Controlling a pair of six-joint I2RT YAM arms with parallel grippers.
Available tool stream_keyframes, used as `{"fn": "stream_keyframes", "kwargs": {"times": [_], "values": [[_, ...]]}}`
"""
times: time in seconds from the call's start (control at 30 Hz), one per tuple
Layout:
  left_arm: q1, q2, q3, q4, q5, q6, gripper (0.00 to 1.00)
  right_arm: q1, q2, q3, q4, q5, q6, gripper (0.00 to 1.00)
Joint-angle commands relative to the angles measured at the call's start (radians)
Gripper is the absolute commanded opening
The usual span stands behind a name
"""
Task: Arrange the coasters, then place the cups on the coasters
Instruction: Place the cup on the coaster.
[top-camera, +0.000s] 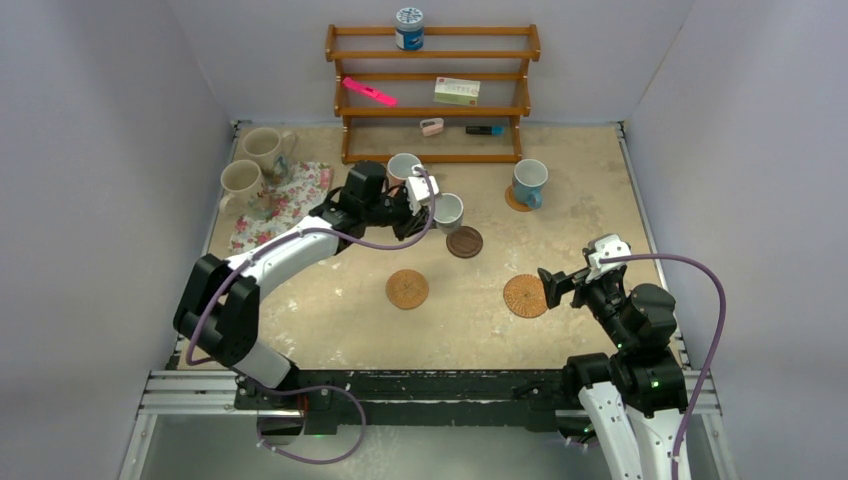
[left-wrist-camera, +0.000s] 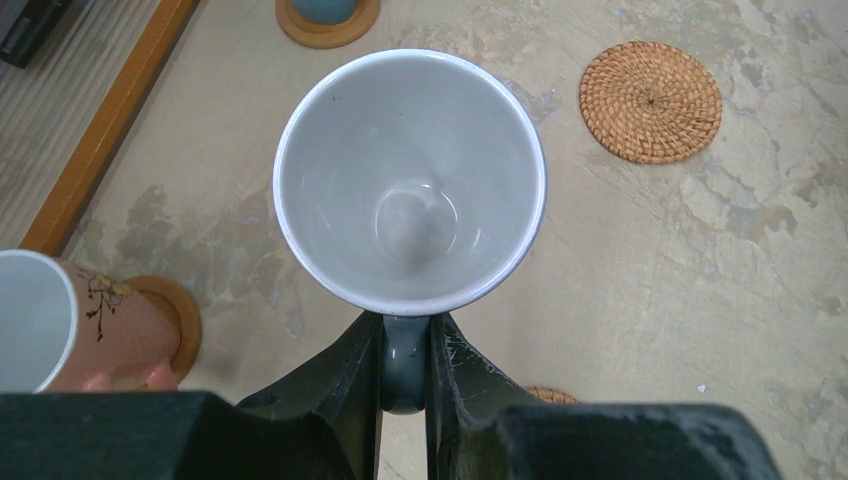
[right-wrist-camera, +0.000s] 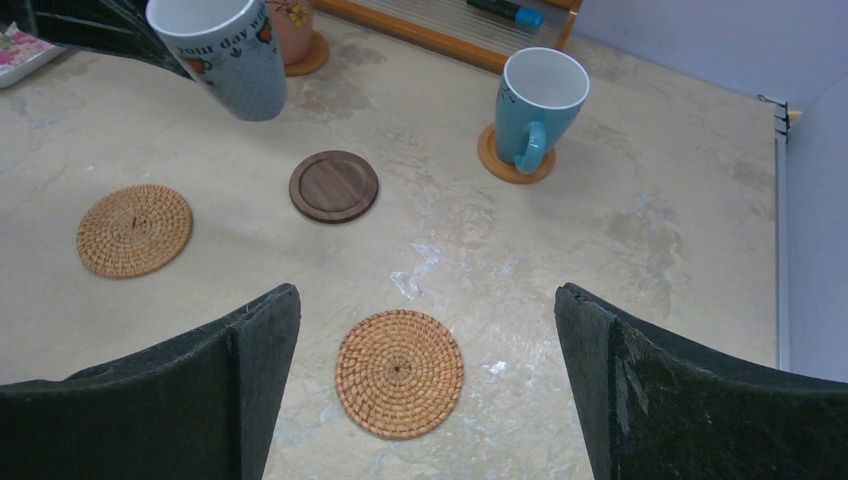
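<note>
Left wrist: left pincer pinches the handle of the small grey-blue mug, which is empty, tilted and off the worktop, near the dark brown coaster; right pincer is spread wide above a woven coaster; blue mug is empty, on a tan coaster.

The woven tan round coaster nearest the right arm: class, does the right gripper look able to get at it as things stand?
Probably yes. The right gripper is open, and the woven tan round coaster lies flat just ahead of it, with nothing on top or in between.
</note>
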Motion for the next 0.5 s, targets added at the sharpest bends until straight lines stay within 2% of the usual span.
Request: {"fn": "stream_keyframes", "kwargs": {"times": [0.0, 0.47], "values": [[-0.026, 0.034, 0.064, 0.12, -0.012, -0.026, 0.0, 0.005, 0.002, -0.003, 0.014, -0.007, -0.01, 0.99], [-0.055, 0.15, 0.068, 0.193, -0.04, -0.024, 0.0, 0.005, -0.003, -0.003, 0.013, -0.012, -0.013, 0.99]]}}
